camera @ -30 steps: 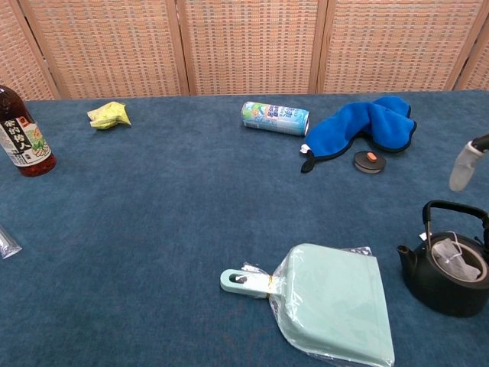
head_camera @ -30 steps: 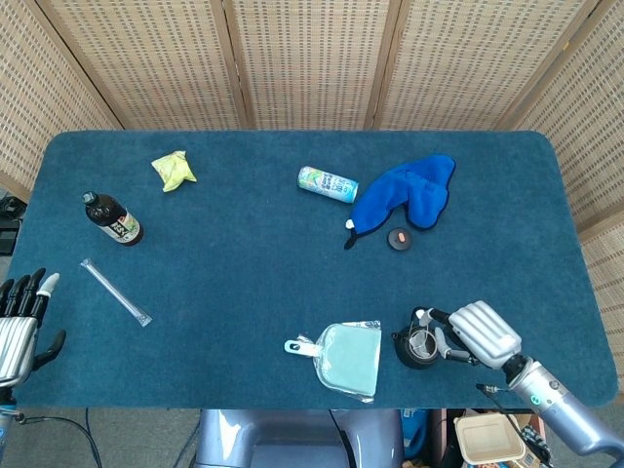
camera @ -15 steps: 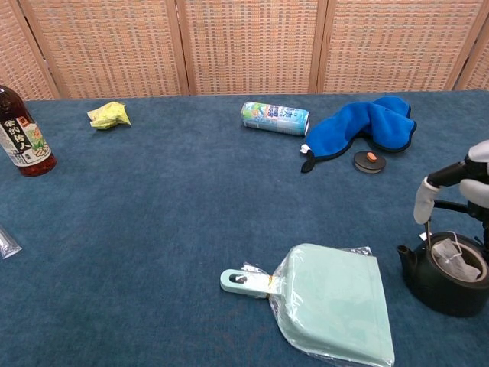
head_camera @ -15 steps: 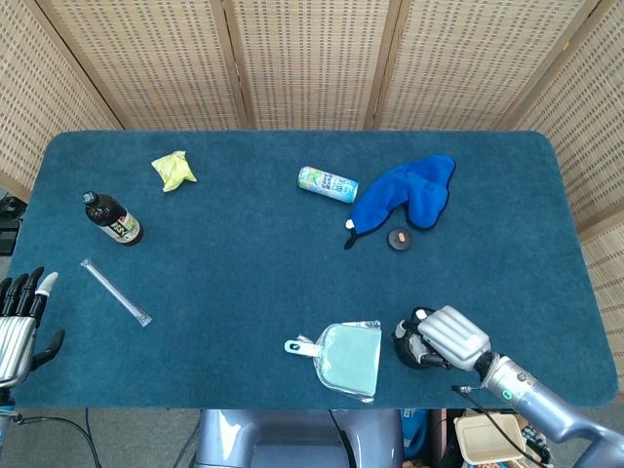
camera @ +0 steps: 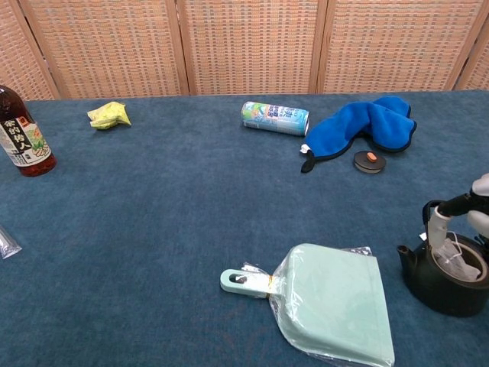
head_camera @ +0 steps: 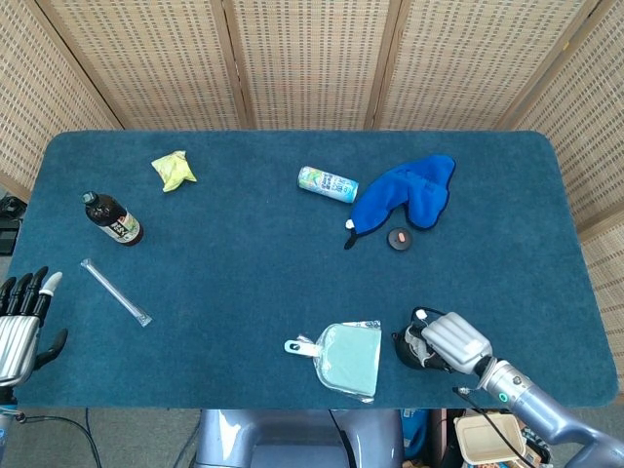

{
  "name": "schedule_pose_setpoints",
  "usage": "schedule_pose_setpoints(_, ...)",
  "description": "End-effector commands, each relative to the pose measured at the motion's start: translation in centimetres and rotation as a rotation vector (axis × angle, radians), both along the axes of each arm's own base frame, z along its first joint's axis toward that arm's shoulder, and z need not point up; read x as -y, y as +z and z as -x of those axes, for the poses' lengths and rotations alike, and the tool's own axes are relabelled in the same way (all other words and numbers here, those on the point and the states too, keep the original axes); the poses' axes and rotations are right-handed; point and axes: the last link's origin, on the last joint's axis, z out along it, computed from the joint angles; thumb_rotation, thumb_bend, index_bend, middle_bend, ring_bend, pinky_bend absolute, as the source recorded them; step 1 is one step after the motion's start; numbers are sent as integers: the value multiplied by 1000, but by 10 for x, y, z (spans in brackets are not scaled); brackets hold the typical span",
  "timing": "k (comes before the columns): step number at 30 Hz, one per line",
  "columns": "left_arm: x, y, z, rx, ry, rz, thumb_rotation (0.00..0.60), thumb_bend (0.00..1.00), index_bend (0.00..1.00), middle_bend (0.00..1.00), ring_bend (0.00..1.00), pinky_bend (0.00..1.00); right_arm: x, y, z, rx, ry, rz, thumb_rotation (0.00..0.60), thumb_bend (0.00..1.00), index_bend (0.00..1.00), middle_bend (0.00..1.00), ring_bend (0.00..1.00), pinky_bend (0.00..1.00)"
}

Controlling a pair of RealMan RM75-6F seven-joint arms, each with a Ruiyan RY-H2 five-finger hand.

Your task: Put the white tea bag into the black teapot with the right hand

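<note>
Right hand (head_camera: 450,341) sat over the black teapot (camera: 445,277) at the near right of the worktop (head_camera: 244,263), palm down, forearm running off toward the near right corner. Its fingers (camera: 438,224) curled down at the pot's mouth — one pale fingertip was at the handle and rim. Couldn't tell whether they were pinching anything. The white tea bag (camera: 457,261) lay inside the teapot opening, just under that fingertip.

Left hand (head_camera: 21,317) was at the near left edge of the worktop, fingers straight and slightly spread, thumb out to the side, holding nothing.

Rest of the worktop: a mint dustpan (camera: 328,300) in a clear wrapper just left of the teapot; a blue cloth (camera: 365,125) at far right with a small black disc (camera: 369,161) with an orange spot just beside it; a can (camera: 275,118) lying on its side next to the cloth, print too small to read; a dark bottle (camera: 21,139) at far left — white label with Chinese characters, not legible; a yellow crumpled packet (camera: 108,115); a clear wrapped stick (head_camera: 115,291) near the left hand.
</note>
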Motion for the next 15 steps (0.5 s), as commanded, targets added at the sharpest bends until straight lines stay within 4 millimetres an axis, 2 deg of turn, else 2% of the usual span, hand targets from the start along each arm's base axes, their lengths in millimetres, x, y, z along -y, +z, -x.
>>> schedule_pose_setpoints(1, 0, -1, 0, 2, 0, 3, 600, 376, 0, 0, 0, 0, -3, 0, 7, -17, -20, 4, 0, 1000, 357, 1000, 1000, 1000)
schedule_pose_setpoints(15, 1, -4, -2, 8, -7, 11, 600, 376, 0, 0, 0, 0, -14, 4, 25, -43, -62, 34, 0, 1000, 357, 1000, 1000, 1000)
